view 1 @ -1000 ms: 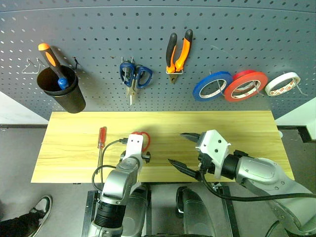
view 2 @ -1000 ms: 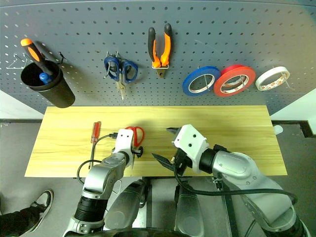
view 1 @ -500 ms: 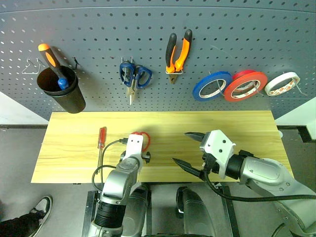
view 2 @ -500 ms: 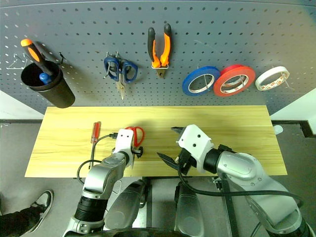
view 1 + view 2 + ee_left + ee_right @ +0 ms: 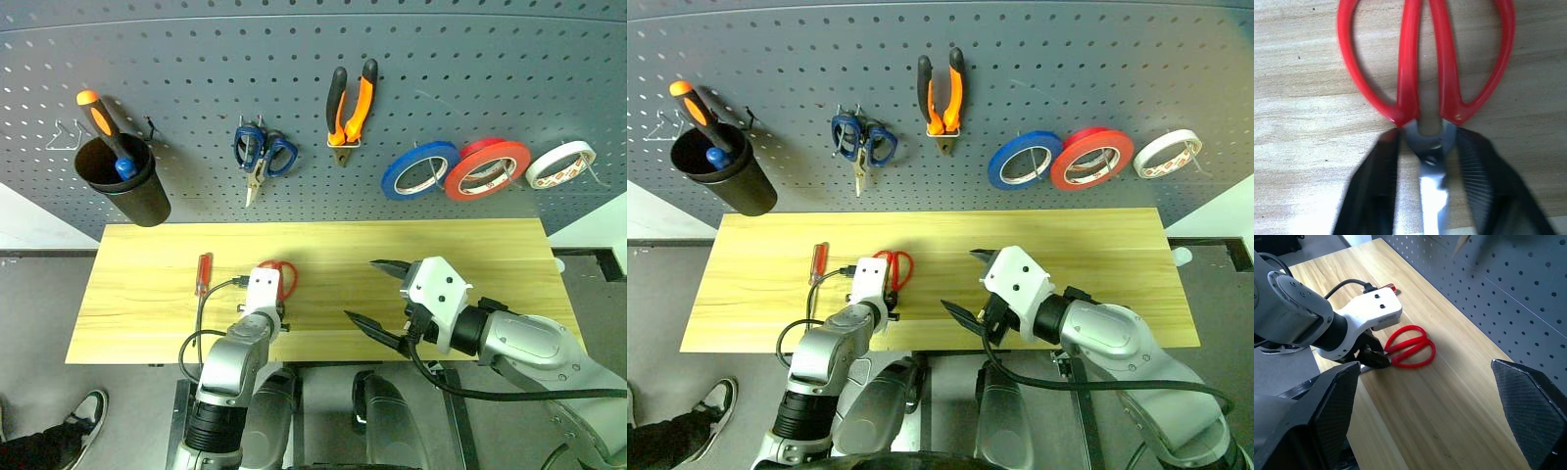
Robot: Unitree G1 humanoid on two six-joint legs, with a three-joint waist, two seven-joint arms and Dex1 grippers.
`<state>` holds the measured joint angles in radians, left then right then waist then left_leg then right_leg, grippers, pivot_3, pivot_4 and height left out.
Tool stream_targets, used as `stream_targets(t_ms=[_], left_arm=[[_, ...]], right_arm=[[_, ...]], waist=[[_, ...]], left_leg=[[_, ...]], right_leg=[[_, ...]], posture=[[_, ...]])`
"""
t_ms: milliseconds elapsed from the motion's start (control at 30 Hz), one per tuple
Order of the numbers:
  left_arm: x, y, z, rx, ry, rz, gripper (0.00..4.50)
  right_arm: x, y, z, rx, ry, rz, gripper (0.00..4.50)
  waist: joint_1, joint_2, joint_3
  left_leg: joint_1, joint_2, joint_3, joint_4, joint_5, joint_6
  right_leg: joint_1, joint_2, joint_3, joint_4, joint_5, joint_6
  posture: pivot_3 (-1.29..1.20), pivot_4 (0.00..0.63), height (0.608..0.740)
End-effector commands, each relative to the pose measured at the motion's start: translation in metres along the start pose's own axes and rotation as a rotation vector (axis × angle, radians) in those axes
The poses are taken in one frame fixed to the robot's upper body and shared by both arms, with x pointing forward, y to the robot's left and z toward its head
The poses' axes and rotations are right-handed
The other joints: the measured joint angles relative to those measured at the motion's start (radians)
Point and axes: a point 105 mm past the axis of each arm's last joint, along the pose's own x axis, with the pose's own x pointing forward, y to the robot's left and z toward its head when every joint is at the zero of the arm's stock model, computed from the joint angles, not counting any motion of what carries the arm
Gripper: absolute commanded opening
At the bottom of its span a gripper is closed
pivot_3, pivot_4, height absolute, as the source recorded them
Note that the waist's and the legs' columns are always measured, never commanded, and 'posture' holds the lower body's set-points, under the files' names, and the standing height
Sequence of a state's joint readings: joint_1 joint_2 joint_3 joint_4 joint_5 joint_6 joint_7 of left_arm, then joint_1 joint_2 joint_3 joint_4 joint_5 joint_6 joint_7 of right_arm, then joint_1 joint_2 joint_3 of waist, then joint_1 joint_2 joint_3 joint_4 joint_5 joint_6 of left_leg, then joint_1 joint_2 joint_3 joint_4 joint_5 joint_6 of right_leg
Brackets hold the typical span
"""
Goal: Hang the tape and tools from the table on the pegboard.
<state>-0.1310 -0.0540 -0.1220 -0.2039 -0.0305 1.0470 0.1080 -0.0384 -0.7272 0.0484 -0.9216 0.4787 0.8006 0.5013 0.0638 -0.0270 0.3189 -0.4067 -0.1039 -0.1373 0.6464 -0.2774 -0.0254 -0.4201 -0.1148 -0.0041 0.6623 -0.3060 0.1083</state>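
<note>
A: What's nearest on the table (image 5: 470, 245)?

B: The left gripper (image 5: 1425, 171), at the front edge. Its black fingers (image 5: 1374, 191) are closing in on the red scissors (image 5: 1425, 63), one on each side of the blades just below the pivot. The scissors lie flat on the pale yellow wood, handles pointing toward the wall.

A: And the right gripper (image 5: 377, 294)?

B: It hangs over the front edge near the middle of the table, jaws spread wide, holding nothing.

A: Anything else on the wood?

B: A slim red screwdriver (image 5: 202, 279), just left of the scissors, lying along the grain's cross direction.

A: Farther back?

B: The dark grey pegboard (image 5: 196, 59) rises behind the table. From the left: a black cup (image 5: 122, 186) holding an orange-and-black screwdriver (image 5: 98, 117), blue scissors (image 5: 260, 157), the orange-and-black pliers (image 5: 350, 108), a blue tape roll (image 5: 419, 168), a red tape roll (image 5: 487, 168), then the small white tape (image 5: 558, 164) at the far right

A: The room?

B: Grey floor below the table; a person's shoe (image 5: 83, 411) shows at the lower left
</note>
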Motion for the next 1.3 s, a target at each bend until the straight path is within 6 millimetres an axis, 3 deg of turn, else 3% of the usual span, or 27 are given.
stream_targets(t_ms=[33,300,700,1033,1300], left_arm=[[0.006,-0.005,-0.069,-0.029,0.28,-0.015,1.07],[0.007,-0.007,-0.064,-0.031,0.263,-0.021,1.07],[-0.003,-0.011,-0.026,0.033,0.088,-0.046,1.07],[-0.02,-0.026,0.021,0.12,-0.115,-0.115,1.07],[-0.027,-0.035,0.039,0.189,-0.195,-0.171,1.07]], right_arm=[[-0.004,0.002,0.011,-0.046,-0.035,-0.007,4.5],[-0.003,-0.001,0.01,-0.048,-0.034,-0.017,4.5],[-0.003,-0.009,0.004,-0.059,-0.018,-0.035,4.5],[-0.001,-0.016,-0.001,-0.07,-0.017,-0.053,4.5],[-0.004,-0.013,0.006,-0.072,-0.059,-0.03,4.5]], waist=[[0.0,0.0,0.0],[0.0,0.0,0.0],[0.001,0.001,0.001],[0.003,-0.003,0.003],[0.002,-0.005,0.004]], left_leg=[[0.0,0.0,0.0,0.0,0.0,0.0],[0.0,0.0,0.0,0.0,0.0,0.0],[-0.001,0.0,0.0,0.0,0.001,-0.002],[-0.006,-0.001,0.0,-0.001,0.0,-0.001],[-0.01,-0.001,0.0,0.0,0.0,-0.001]], right_leg=[[0.0,0.0,0.0,0.0,0.0,0.0],[0.0,0.0,0.0,0.0,0.0,0.0],[0.0,0.0,0.0,-0.001,0.0,0.001],[-0.001,0.0,-0.001,-0.011,0.001,0.003],[-0.005,0.0,-0.001,-0.011,0.002,0.004]], posture=[[-0.01,0.39,0.725],[-0.01,0.389,0.725],[0.0,0.364,0.725],[0.01,0.336,0.725],[0.02,0.325,0.725]])
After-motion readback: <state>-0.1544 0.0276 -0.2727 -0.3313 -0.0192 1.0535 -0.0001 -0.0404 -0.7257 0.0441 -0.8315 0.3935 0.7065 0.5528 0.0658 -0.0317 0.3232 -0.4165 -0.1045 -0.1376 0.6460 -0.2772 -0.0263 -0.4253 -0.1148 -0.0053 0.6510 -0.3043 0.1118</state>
